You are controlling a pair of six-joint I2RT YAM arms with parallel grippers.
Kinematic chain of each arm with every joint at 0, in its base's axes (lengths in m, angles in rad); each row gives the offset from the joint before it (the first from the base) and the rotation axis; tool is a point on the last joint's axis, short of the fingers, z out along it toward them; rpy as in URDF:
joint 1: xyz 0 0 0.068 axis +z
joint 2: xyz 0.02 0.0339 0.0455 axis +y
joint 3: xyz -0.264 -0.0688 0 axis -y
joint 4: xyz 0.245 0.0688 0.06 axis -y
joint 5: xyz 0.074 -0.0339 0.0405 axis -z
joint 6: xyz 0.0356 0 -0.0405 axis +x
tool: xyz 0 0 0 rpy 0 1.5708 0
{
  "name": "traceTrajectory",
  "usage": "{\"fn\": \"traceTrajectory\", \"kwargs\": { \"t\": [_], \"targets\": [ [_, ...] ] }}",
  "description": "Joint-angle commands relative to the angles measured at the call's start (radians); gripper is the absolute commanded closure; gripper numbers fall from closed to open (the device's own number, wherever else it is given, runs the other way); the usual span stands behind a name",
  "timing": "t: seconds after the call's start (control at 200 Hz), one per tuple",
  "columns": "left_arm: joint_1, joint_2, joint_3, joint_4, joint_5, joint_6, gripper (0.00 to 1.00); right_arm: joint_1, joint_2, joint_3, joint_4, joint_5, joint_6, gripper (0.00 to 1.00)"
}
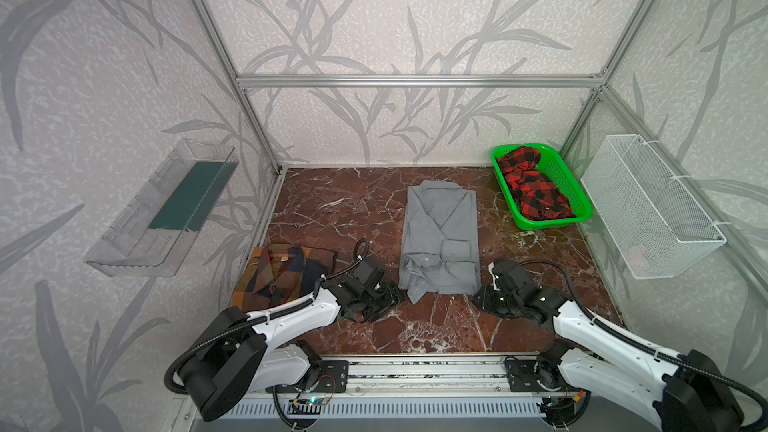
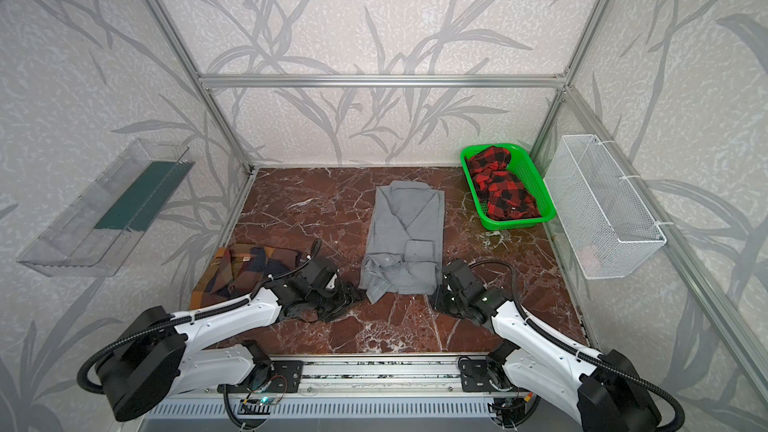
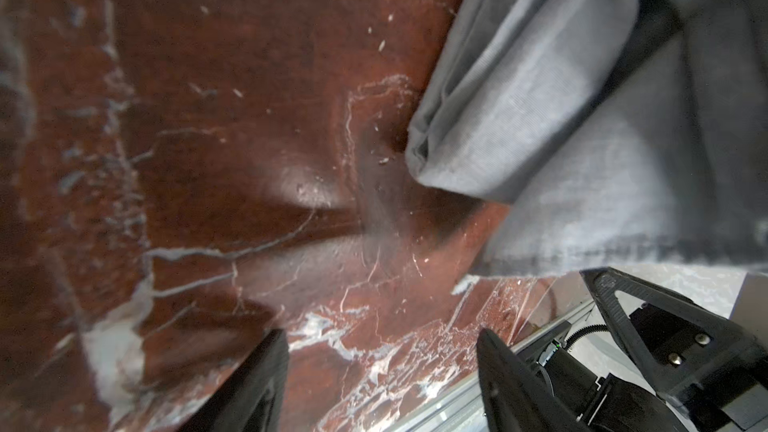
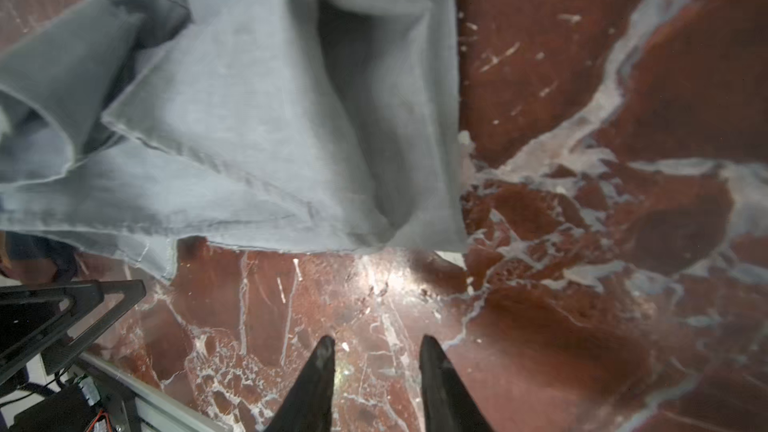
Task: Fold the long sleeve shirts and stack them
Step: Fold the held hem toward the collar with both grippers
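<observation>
1. The marble surface (image 1: pixel 332 218) fills the lower centre of both top views.
2. The grey shirt (image 1: pixel 440 234) lies mid-frame as a long strip, sleeves folded in; the crosswise fold looks next.
3. The check shirt (image 1: pixel 282 272) sits folded at lower left.
4. The left claw (image 3: pixel 380 338) stands wide and the right claw (image 4: pixel 378 340) narrower. Both are empty, beside the hem corners they likely need to pinch.

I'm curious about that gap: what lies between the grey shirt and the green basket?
Nothing but bare red marble tabletop lies between the grey shirt and the green basket; both top views show it.
</observation>
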Motion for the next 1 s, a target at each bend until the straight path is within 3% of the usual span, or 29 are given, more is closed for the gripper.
{"fn": "traceTrajectory", "kwargs": {
  "t": [0.0,0.345,0.635,0.995],
  "targets": [
    [-0.01,0.059,0.03,0.118,0.008,-0.016,0.29,0.008,0.042,0.002,0.074,0.033,0.007,0.65],
    [-0.019,0.272,0.16,0.182,0.053,-0.002,0.35,0.011,0.194,0.064,0.109,0.106,-0.067,0.65],
    [-0.016,0.342,0.276,0.135,0.058,0.017,0.36,0.005,0.246,0.146,0.147,0.15,-0.119,0.66],
    [-0.001,0.417,0.434,0.089,0.078,0.034,0.38,-0.039,0.297,0.249,0.166,0.108,-0.158,0.68]
  ]
}}
